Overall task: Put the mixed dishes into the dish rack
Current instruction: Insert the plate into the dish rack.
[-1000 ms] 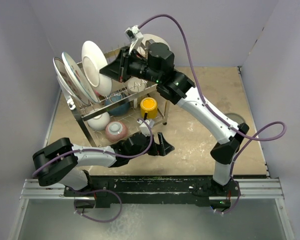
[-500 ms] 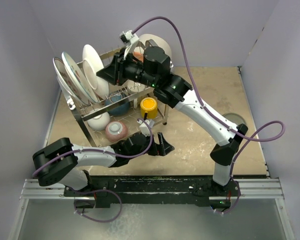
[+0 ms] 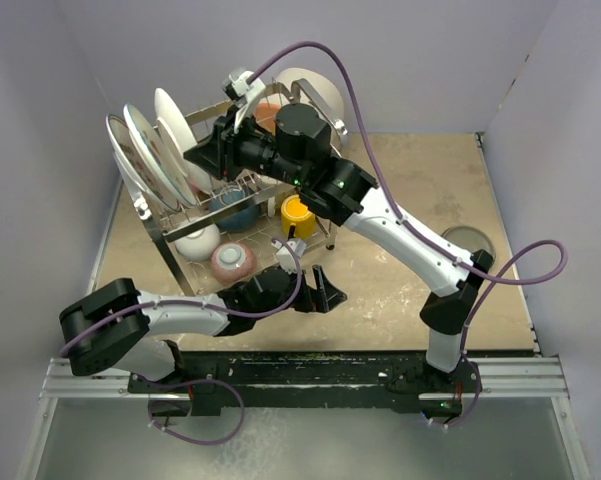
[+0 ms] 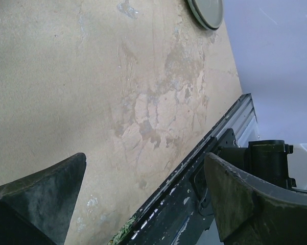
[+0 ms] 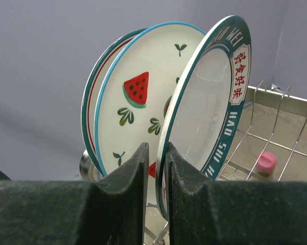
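From above, the left gripper [image 3: 313, 290] lay low over the table [image 3: 400, 290] just in front of the dish rack [image 3: 166, 250], its fingers spread wide with nothing between them. The rack stood at the far left of the table.

On the rack's upper tier three plates stood on edge, close together. In the right wrist view the first from the left was a teal-rimmed plate [image 5: 89, 117], mostly hidden. Next came a plate painted with watermelon slices [image 5: 138, 107]. The third was the lettered plate [image 5: 209, 102], whose teal rim read "HAO WEI" and "HAO SHI", with red Chinese characters on a white panel between them.

The right gripper [image 5: 157, 153] reached over the rack to this last plate. Its fingers stood only a narrow slit apart and the plate's edge lined up with the slit — we could not tell whether they pinched it.

The lower tier held, from left to right:
- a white bowl [image 3: 195, 240]
- a small patterned bowl [image 3: 233, 260]
- a dark blue bowl [image 3: 238, 212], set behind them
- a yellow cup [image 3: 298, 213]

A small pink piece [image 5: 265, 164] sat among the wires. Far to the right, a grey plate [image 3: 467, 240] lay flat on the table — well apart from the rack.
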### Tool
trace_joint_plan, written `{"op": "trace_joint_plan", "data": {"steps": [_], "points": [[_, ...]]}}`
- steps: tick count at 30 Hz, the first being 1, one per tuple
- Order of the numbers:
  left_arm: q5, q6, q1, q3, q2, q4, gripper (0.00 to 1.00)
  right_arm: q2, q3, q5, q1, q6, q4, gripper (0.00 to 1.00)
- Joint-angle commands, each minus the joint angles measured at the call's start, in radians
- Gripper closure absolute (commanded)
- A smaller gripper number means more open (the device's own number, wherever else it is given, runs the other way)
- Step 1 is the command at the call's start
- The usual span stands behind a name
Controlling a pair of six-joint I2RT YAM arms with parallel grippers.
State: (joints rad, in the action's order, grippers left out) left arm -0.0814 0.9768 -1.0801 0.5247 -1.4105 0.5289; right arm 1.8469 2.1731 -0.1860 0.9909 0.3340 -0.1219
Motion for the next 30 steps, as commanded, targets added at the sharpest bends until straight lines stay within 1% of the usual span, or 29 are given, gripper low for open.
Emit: {"op": "trace_joint_plan", "data": {"steps": [1, 8, 11, 12, 16, 20, 25, 27, 30], "points": [[-0.012, 0.005, 0.006, -0.016, 0.039, 0.025, 0.01, 0.004, 0.058, 0.01, 0.049, -0.056, 0.058, 0.79], [-0.014, 0.006, 0.005, -0.024, 0.044, 0.028, 0.01, 0.026, 0.089, 0.085, 0.082, -0.084, 0.044, 0.78], [-0.015, 0.007, 0.005, -0.031, 0.053, 0.028, 0.01, 0.018, 0.086, 0.091, 0.084, -0.086, 0.03, 0.76], [-0.017, 0.008, 0.005, -0.034, 0.056, 0.028, 0.01, 0.014, 0.085, 0.086, 0.084, -0.088, 0.024, 0.74], [-0.017, 0.007, 0.005, -0.037, 0.06, 0.032, 0.01, -0.019, 0.086, 0.031, 0.084, -0.102, -0.008, 0.58], [-0.006, 0.008, 0.006, -0.038, 0.062, 0.037, 0.01, -0.052, 0.095, -0.028, 0.082, -0.176, -0.05, 0.44], [-0.003, 0.004, 0.006, -0.043, 0.077, 0.04, 0.01, -0.094, 0.109, -0.162, 0.082, -0.306, -0.132, 0.26], [-0.003, 0.004, 0.005, -0.047, 0.083, 0.041, 0.01, -0.111, 0.117, -0.231, 0.081, -0.394, -0.18, 0.2], [0.008, -0.004, 0.005, -0.045, 0.085, 0.045, 0.01, -0.131, 0.124, -0.285, 0.076, -0.507, -0.238, 0.16]]}}
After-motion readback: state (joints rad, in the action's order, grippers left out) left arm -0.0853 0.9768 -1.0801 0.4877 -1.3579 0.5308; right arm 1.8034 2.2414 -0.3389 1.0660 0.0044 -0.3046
